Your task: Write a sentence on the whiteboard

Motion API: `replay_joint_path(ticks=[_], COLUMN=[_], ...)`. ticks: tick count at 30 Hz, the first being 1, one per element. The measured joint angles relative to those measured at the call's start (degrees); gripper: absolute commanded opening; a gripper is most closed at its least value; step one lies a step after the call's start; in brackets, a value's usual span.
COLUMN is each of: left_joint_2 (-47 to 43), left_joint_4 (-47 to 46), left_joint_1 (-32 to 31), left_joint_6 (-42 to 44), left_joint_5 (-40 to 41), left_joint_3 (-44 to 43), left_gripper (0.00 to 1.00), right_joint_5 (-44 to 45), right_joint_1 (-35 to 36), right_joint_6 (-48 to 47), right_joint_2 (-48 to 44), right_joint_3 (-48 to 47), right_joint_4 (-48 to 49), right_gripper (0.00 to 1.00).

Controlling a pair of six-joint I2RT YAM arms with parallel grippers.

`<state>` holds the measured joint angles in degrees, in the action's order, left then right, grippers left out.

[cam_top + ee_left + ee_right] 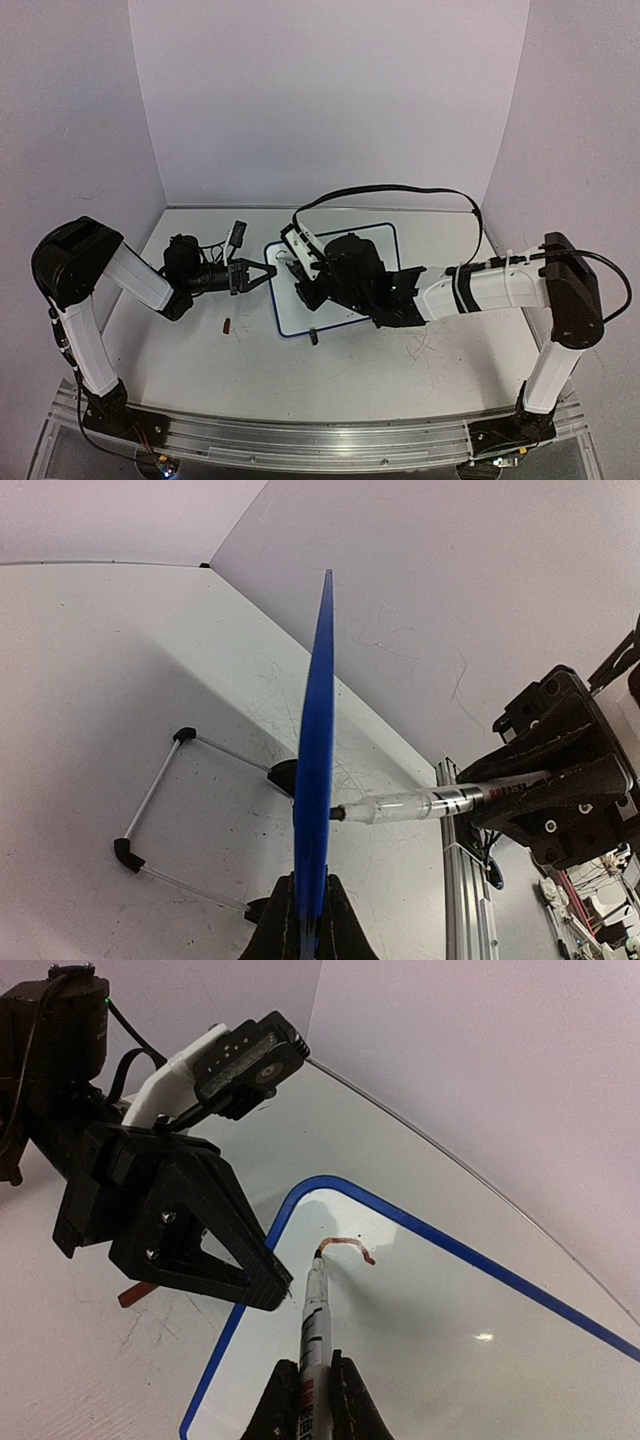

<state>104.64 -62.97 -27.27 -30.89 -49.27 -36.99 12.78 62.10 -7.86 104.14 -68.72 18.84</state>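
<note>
Right wrist view gives me the clearest look: the right gripper (313,1372) is pinching the marker (315,1320) low on its barrel, both fingers pressed against it, though the fingers are cut off by the bottom of the picture. The marker's tip rests on the whiteboard (430,1340), and running off from that tip to its right is a single short curved stroke (348,1243) – reddish-brown here, too little to read as any letter, so I can make out nothing of the sentence beyond that. Just left of the tip, the left gripper (272,1285) is clamped on the board's blue rim; its far finger is hidden behind the board. From the left wrist camera the board is edge-on, a thin blue line rising straight out from between the pressed-together fingers, so its writing face cannot be seen at all; the marker meets it from the right, and to the left of the fingers a black-capped wire stand (127,855) sits on the table (400,370). From above, the right arm's wrist covers most of the board and hides its own fingers and the marker – I cannot see the stroke there. A small reddish piece (227,325) lies on the table just below the left gripper, too small to identify.
</note>
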Motion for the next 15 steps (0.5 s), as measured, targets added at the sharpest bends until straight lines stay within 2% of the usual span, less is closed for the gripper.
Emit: replay_joint_path(ticks=[15], left_joint_2=[0.00], left_joint_4=[0.02], left_joint_1=[-0.02], left_joint_6=[0.00], left_joint_5=[0.04], left_joint_3=[0.00], left_gripper=[0.00], right_joint_5=[2.42], right_joint_1=[0.33], right_joint_6=[0.22], right_joint_2=[-1.33], right_joint_3=[2.33], right_joint_4=[0.04], right_gripper=[0.00])
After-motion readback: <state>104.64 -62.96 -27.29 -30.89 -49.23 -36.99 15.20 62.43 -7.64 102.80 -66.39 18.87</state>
